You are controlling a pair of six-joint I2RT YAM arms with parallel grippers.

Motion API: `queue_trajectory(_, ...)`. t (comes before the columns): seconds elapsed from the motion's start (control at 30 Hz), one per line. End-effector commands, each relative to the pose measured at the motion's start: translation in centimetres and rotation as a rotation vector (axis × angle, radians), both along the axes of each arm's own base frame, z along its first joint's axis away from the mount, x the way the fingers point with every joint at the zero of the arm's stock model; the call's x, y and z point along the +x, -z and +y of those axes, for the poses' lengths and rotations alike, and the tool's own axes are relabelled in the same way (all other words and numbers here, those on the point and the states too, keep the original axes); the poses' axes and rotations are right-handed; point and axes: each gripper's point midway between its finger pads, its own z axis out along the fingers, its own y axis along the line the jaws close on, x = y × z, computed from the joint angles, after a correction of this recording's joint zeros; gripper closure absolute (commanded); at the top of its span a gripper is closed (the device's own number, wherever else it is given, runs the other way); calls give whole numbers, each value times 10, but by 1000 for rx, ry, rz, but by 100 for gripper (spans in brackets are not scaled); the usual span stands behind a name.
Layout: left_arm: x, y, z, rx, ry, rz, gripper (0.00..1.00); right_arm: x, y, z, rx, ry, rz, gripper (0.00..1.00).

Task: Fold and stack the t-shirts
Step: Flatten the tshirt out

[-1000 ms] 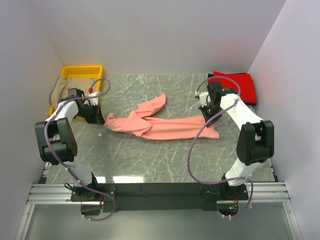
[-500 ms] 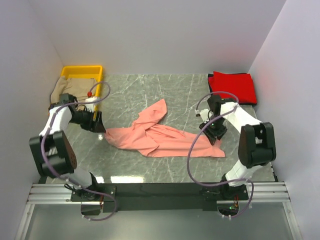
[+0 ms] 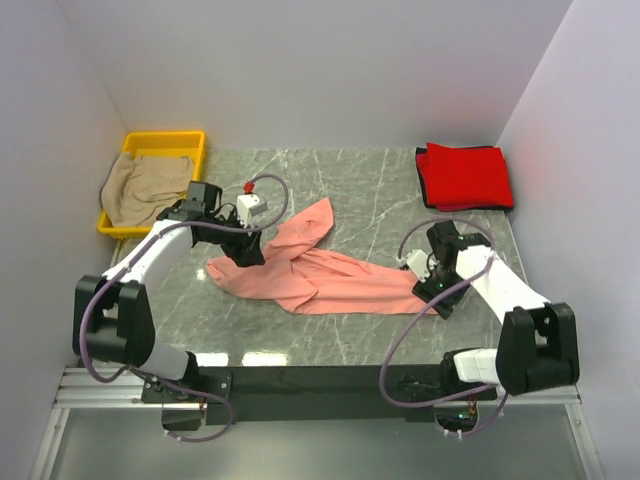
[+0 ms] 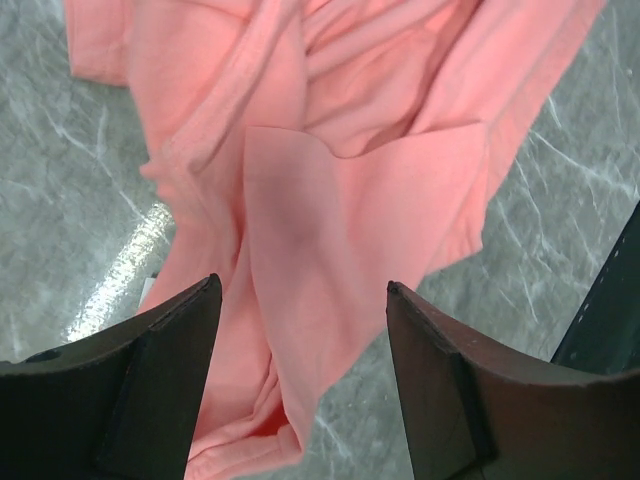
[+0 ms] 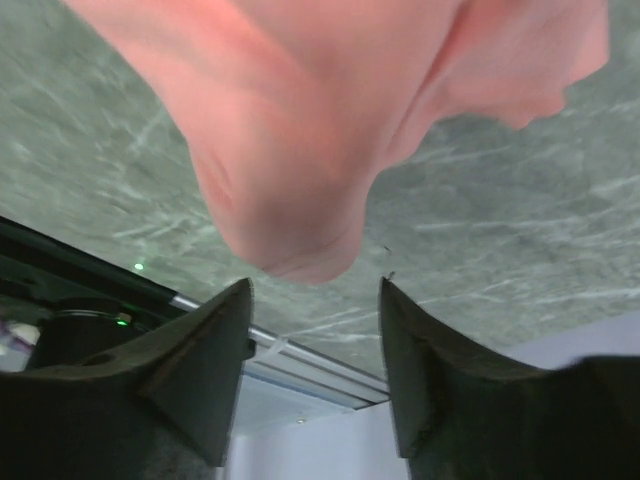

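The salmon-pink t-shirt [image 3: 340,280] lies crumpled and stretched across the middle of the marble table [image 3: 360,185]. My left gripper [image 3: 245,255] hovers open over the shirt's left part; in the left wrist view the pink cloth [image 4: 330,200] lies loose under and between the spread fingers [image 4: 170,360]. My right gripper [image 3: 438,298] stands open at the shirt's right end, where a hanging fold of the pink cloth [image 5: 300,120] ends just short of its fingertips. The bright red t-shirt [image 3: 463,177] lies folded at the back right. The beige t-shirt [image 3: 145,185] lies in the bin.
A yellow plastic bin [image 3: 165,137] stands at the back left corner against the wall. Grey walls close in the left, back and right sides. The black mounting rail [image 3: 320,380] runs along the near edge.
Both grippers pulled the pink shirt toward the near edge, then opened and let it go. The left arm has swung right over the shirt; the right arm has drawn nearer.
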Motion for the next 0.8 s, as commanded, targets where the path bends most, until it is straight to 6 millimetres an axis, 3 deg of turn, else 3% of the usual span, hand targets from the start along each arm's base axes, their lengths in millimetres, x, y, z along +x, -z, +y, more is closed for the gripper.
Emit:
queue_trajectory(0.0, 17, -10, -7, -53, -43, -15, 28, 11, -8, -15, -67, -87, -121, 37)
queue_trajectory(0.17, 20, -3, -4, -29, -48, -26, 27, 23, 4, -17, -99, -81, -181, 41)
queue_trajectory(0.23, 19, 1, -3, -20, -43, -19, 27, 27, 9, -11, -77, -67, -174, 50)
queue_trajectory(0.33, 17, 3, -5, -7, -15, -28, 27, 30, 10, 0, -42, -69, -163, 75)
queue_trajectory(0.37, 17, 3, -6, 5, 6, -49, 27, 28, 10, 2, -33, -65, -156, 94)
queue_trajectory(0.4, 16, 5, -8, 29, 17, -65, 27, 29, 8, 3, -27, -64, -163, 100)
queue_trajectory(0.77, 33, 62, -31, 143, 21, -54, 33, 21, -21, 6, 12, -47, -206, 100)
